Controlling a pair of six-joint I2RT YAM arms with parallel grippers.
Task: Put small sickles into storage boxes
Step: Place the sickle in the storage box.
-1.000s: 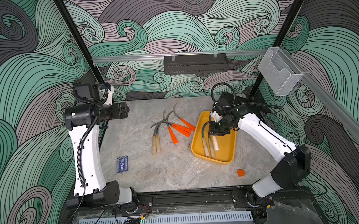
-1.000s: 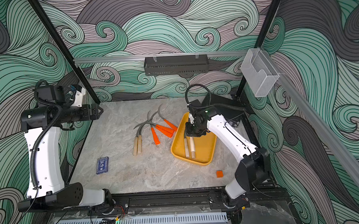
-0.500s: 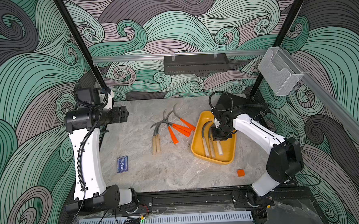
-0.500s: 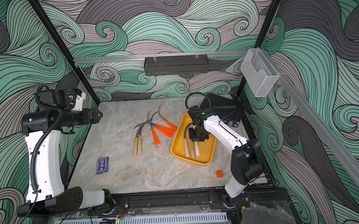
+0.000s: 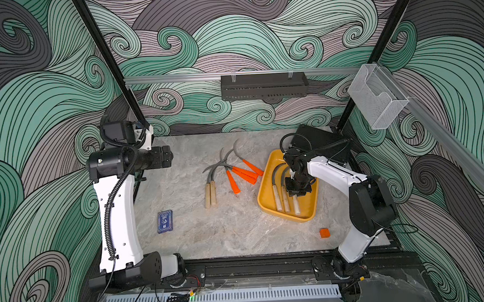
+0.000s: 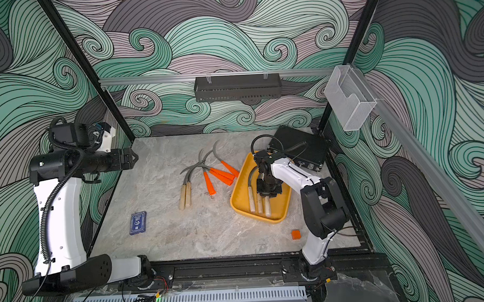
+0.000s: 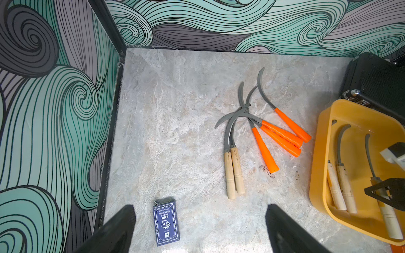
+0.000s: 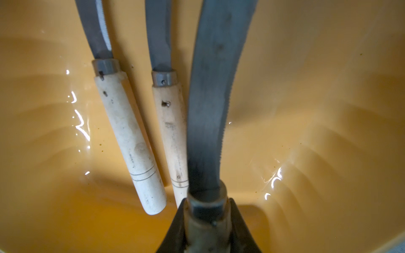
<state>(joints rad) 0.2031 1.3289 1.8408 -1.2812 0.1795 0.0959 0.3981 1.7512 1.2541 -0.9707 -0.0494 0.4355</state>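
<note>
The yellow-orange storage box [image 5: 306,209] [image 6: 238,193] sits on the right of the table. Two wooden-handled small sickles [image 5: 277,198] [image 8: 129,135] lie in it side by side. My right gripper [image 5: 295,193] [image 6: 267,194] [image 8: 207,203] is low inside the box, shut on a third wooden-handled sickle [image 8: 208,109] at its collar, blade pointing to the box's far end. Left of the box on the table lie two wooden-handled sickles [image 5: 210,194] [image 7: 234,173] and several orange-handled ones [image 5: 243,174] [image 7: 280,135], blades crossing. My left gripper [image 5: 170,159] [image 7: 199,209] hangs open high over the table's left side, holding nothing.
A blue card box [image 5: 165,221] [image 7: 166,222] lies at the front left. A small orange cube [image 5: 324,233] sits in front of the yellow box. A black case [image 5: 320,144] stands behind it. A black rack [image 5: 263,86] and a clear bin [image 5: 377,99] hang on the walls.
My right gripper has carried its sickle down and toward the front of the yellow box, beside the two lying there. The left arm has shifted slightly, still open.
</note>
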